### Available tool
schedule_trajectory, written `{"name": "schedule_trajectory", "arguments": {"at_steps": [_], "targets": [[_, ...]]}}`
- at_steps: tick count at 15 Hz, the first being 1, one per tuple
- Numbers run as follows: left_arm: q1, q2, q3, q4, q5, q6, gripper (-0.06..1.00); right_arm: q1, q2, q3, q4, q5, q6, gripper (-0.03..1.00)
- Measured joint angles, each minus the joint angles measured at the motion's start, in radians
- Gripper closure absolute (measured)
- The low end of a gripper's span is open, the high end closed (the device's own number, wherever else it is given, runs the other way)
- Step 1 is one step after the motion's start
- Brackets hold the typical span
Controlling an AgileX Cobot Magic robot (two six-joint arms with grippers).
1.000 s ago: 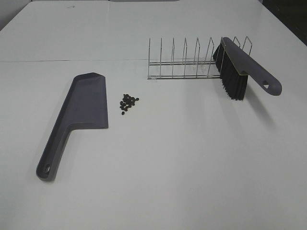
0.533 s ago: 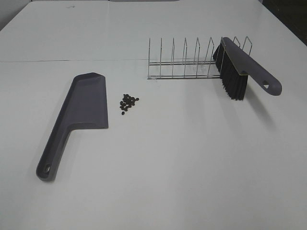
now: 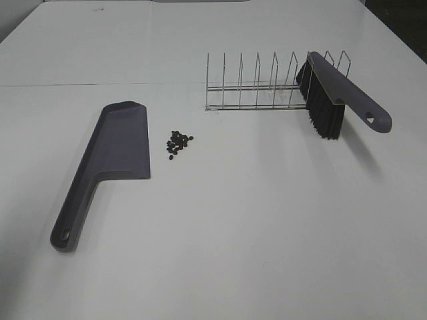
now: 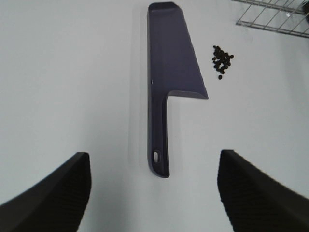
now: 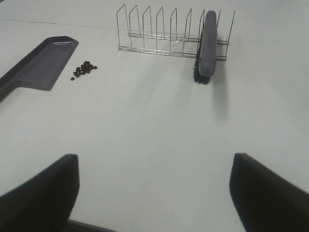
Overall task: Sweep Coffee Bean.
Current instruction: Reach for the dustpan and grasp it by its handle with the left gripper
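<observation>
Exterior high shows us the white counter [image 3: 267, 233], with the grey dustpan [image 3: 117, 143] lying flat on its left, handle toward the near edge. Farther back we see the wire rack [image 3: 257, 87], and the brush [image 3: 333, 87] leans in its right end, bristles down. In the wrist views the left claw [image 4: 154, 162] and right claw [image 5: 154, 157] are each spread wide, holding nothing. The coffee bean [image 3: 178, 143] cluster lies just beside the dustpan's right edge, not touching it
</observation>
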Motion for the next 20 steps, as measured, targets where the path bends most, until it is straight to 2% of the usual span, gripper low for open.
{"name": "schedule_trajectory", "arguments": {"at_steps": [3,7,9,10,11,13,15,20], "targets": [[-0.015,0.298,-0.126,-0.003,0.002,0.0,0.28,0.0,0.0,0.0,0.0,0.0,0.0,0.25],[-0.121,0.636,-0.293,-0.002,0.075,-0.019,0.28,0.0,0.0,0.0,0.0,0.0,0.0,0.25],[-0.181,0.773,-0.36,0.055,0.078,-0.078,0.28,0.0,0.0,0.0,0.0,0.0,0.0,0.25],[-0.196,0.798,-0.376,0.078,0.078,-0.096,0.28,0.0,0.0,0.0,0.0,0.0,0.0,0.25],[-0.237,0.879,-0.416,0.149,0.078,-0.16,0.28,0.0,0.0,0.0,0.0,0.0,0.0,0.25],[-0.273,0.94,-0.447,0.193,0.078,-0.2,0.28,0.0,0.0,0.0,0.0,0.0,0.0,0.25],[-0.314,1.032,-0.476,0.206,0.077,-0.224,0.28,0.0,0.0,0.0,0.0,0.0,0.0,0.25],[-0.318,1.127,-0.476,0.218,0.021,-0.251,0.28,0.0,0.0,0.0,0.0,0.0,0.0,0.25]]}}
